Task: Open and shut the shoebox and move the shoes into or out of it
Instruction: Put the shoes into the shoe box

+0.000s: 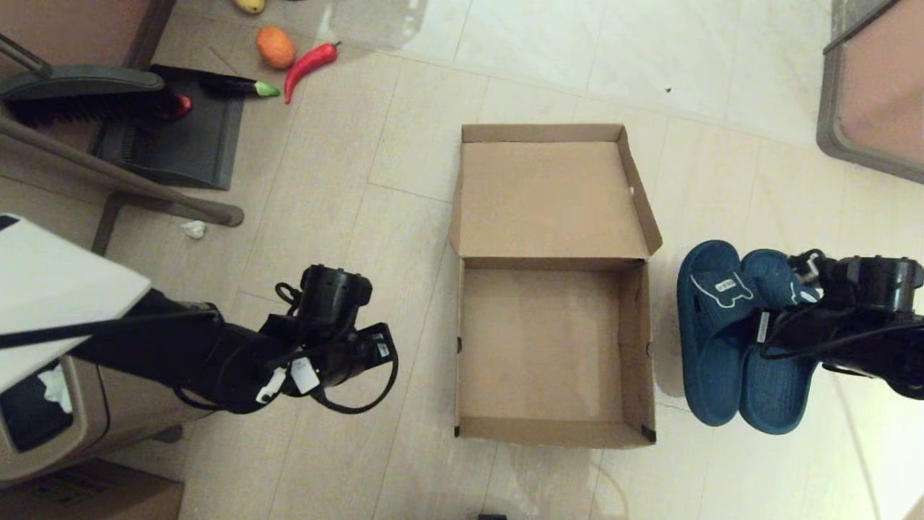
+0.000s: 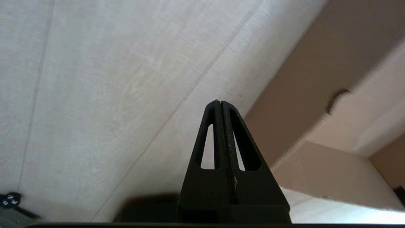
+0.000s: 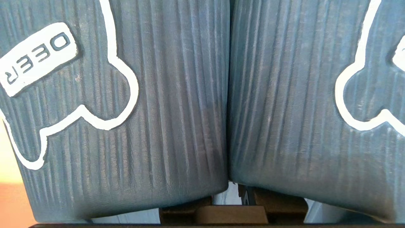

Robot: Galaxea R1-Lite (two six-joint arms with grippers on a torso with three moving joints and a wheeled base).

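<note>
Head view shows us the large brown cardboard shoebox (image 1: 552, 347) lying open on the tiled floor, its hinged lid (image 1: 548, 198) folded flat on the far side and its tray bare. The pair of dark navy-blue rubber slide sandals (image 1: 729, 339) hangs from the right tool just beside the shoebox, on the robot's right of it, the two pressed side by side with their white outline logos up.

What we worry about is the lift. We judge that the right tool (image 1: 794, 303) pinches only the two inner strap edges where the sandals meet; rubber straps flex, so one sandal could slip free or swing and hang crooked. A dangling sole could then catch the shoebox's near side wall and shove or tip the light cardboard. A drop short of the tray would leave a sandal on the rim.

Right wrist view shows both ribbed straps (image 3: 177, 104) filling the picture, touching along one seam, with the fingertips hidden beneath them; the right tool sits narrow, closed on the sandals as far as we can judge.

On the opposite side of the shoebox, the left tool (image 2: 220, 104) hangs over bare floor, fingers pressed together, holding nothing.
</note>
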